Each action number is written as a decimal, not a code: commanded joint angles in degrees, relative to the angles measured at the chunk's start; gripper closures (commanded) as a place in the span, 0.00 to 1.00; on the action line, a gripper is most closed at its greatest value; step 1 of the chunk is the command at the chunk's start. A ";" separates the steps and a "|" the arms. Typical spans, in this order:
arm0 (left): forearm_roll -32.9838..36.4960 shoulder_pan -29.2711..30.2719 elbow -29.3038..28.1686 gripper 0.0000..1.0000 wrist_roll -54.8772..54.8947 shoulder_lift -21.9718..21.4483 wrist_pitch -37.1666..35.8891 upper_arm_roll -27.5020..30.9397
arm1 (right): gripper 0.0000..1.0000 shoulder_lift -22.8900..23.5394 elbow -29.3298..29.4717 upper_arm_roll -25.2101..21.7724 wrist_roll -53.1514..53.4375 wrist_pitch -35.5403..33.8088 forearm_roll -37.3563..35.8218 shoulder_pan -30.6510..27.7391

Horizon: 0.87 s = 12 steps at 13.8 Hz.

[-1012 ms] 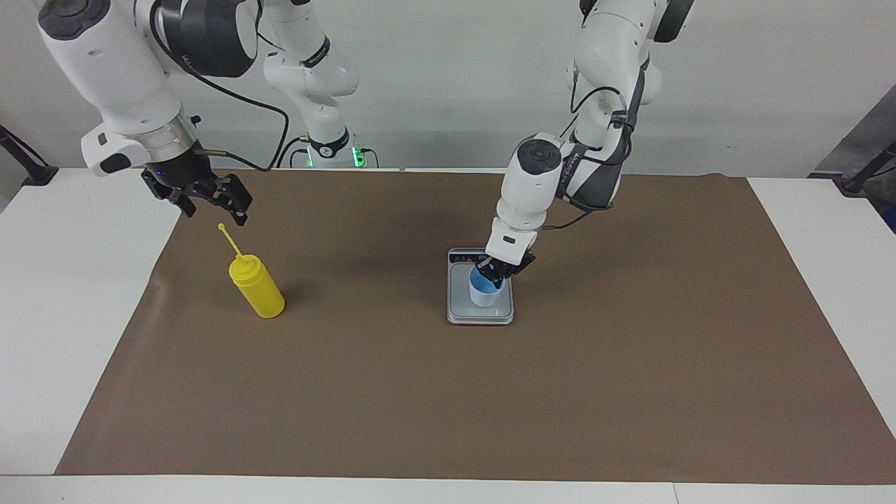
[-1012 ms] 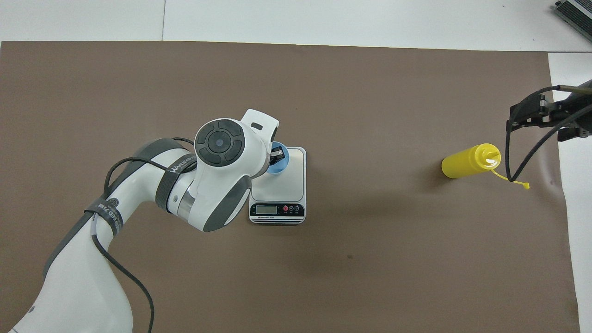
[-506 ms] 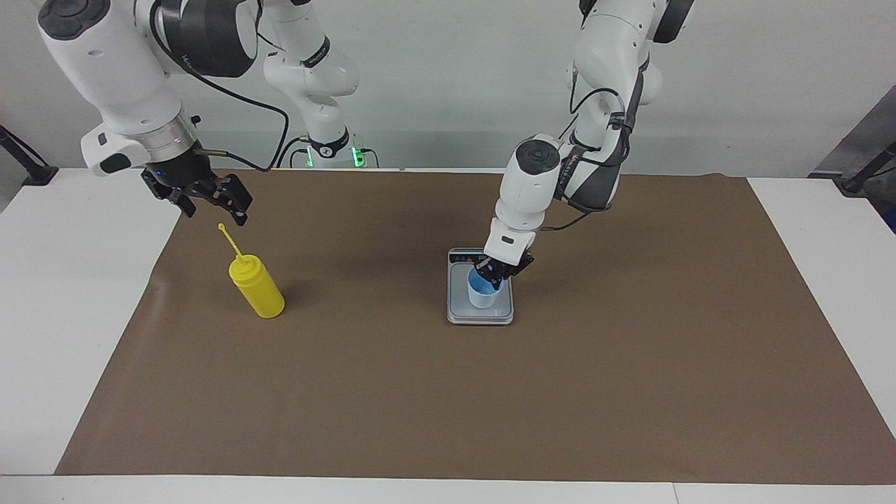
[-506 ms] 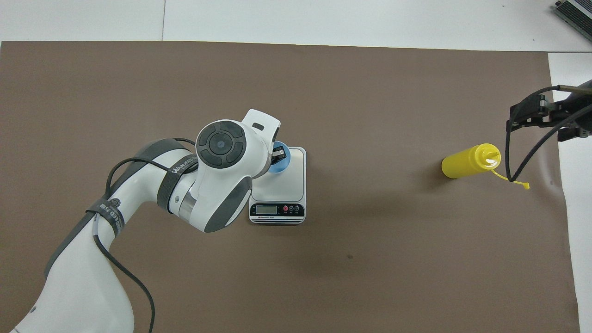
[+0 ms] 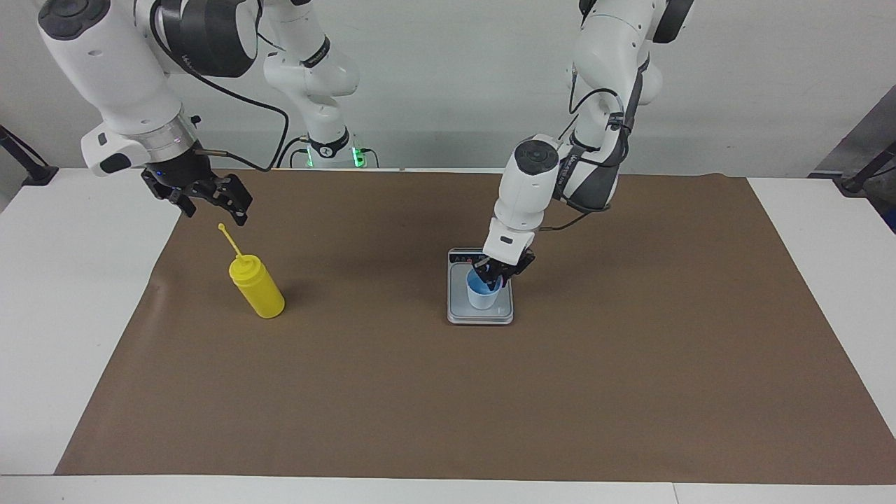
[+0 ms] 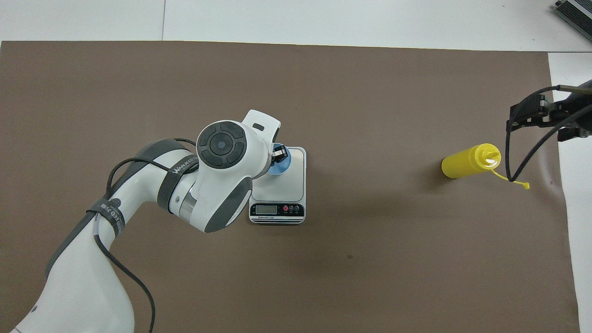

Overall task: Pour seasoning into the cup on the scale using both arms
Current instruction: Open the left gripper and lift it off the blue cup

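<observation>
Facing view shows the left gripper (image 5: 495, 278) at the pale blue cup's (image 5: 483, 296) rim on the kitchen scale (image 5: 480, 315), grip unclear, while the open right gripper (image 5: 210, 199) hovers above the light, squeezable yellow seasoning bottle (image 5: 257, 287), best grasped mid-body.

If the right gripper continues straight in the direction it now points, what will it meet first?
Probably the brown mat, near the nozzle of the seasoning bottle. The right gripper points down toward the table, open and holding nothing. Whether it would brush the nozzle is unclear.
</observation>
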 commanded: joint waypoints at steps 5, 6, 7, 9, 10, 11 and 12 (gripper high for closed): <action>2.10 7.47 0.07 0.00 8.79 -7.77 -7.87 0.57 | 0.00 -0.39 0.09 0.33 -1.08 -0.90 0.97 -0.68; 1.93 9.57 0.16 0.00 12.47 -9.09 -10.33 0.48 | 0.00 -0.39 0.09 0.33 -1.08 -0.90 0.97 -0.68; 1.58 11.08 0.16 0.00 15.91 -9.97 -12.18 0.48 | 0.00 -0.39 0.09 0.33 -1.08 -0.81 0.97 -0.68; 1.48 13.80 0.07 0.00 20.14 -11.90 -14.64 0.40 | 0.00 -0.39 0.09 0.42 -1.08 -0.81 0.97 -0.68; 1.22 15.47 0.07 0.00 22.51 -12.69 -15.96 0.39 | 0.00 -0.39 0.09 0.42 -1.08 -0.81 0.97 -0.68; 0.35 17.22 0.07 0.00 26.71 -13.75 -17.63 0.39 | 0.00 -0.39 0.09 0.42 -1.08 -0.90 0.97 -0.68; -0.79 19.07 0.07 0.00 31.80 -14.89 -19.30 0.48 | 0.00 -0.39 0.09 0.42 -1.08 -0.90 0.97 -0.68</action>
